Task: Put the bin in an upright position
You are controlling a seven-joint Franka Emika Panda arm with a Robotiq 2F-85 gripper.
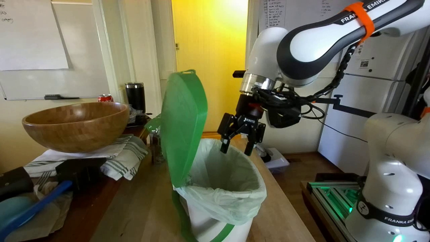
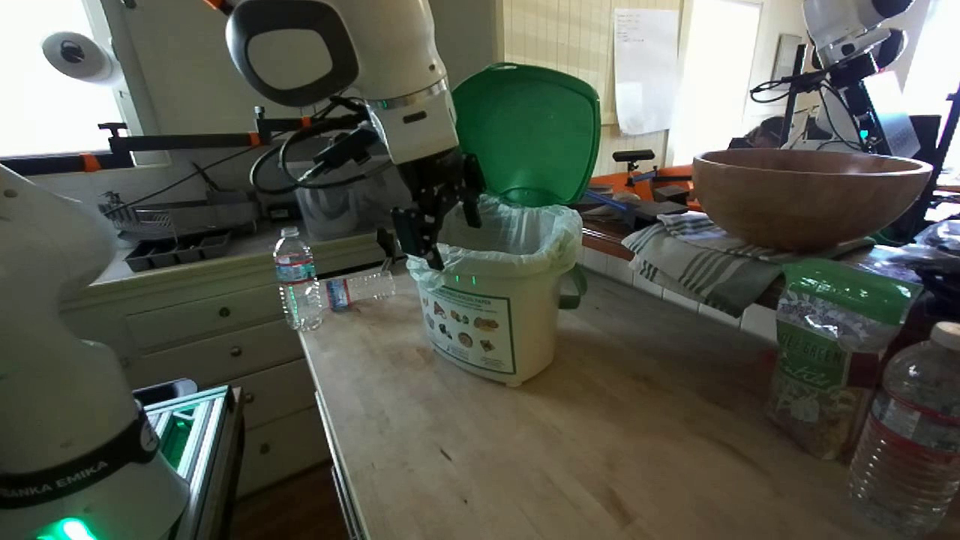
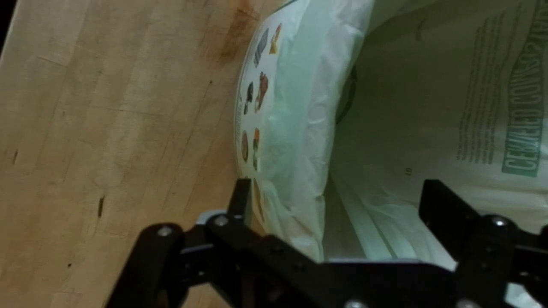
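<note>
The white bin [image 1: 204, 218] stands upright on the wooden counter. It also shows in an exterior view [image 2: 534, 322], with a printed label on its side. Its green lid [image 1: 183, 127] is swung open and stands up at the back of the rim. A pale bag liner [image 2: 525, 232] is folded over the rim. My gripper [image 1: 236, 149] is open and empty, tilted down at the bin's rim. In the wrist view, the gripper [image 3: 336, 188] has one finger outside the bin wall and one over the opening, with the liner edge [image 3: 299, 141] between them. Contact cannot be told.
A large wooden bowl [image 1: 75, 127] sits on a striped towel [image 1: 124, 158] beside the counter. Two plastic bottles [image 2: 298, 281] [image 2: 364, 289] are near the counter's far edge. A green-topped bag [image 2: 825, 360] and a bottle [image 2: 911, 435] stand at the near side.
</note>
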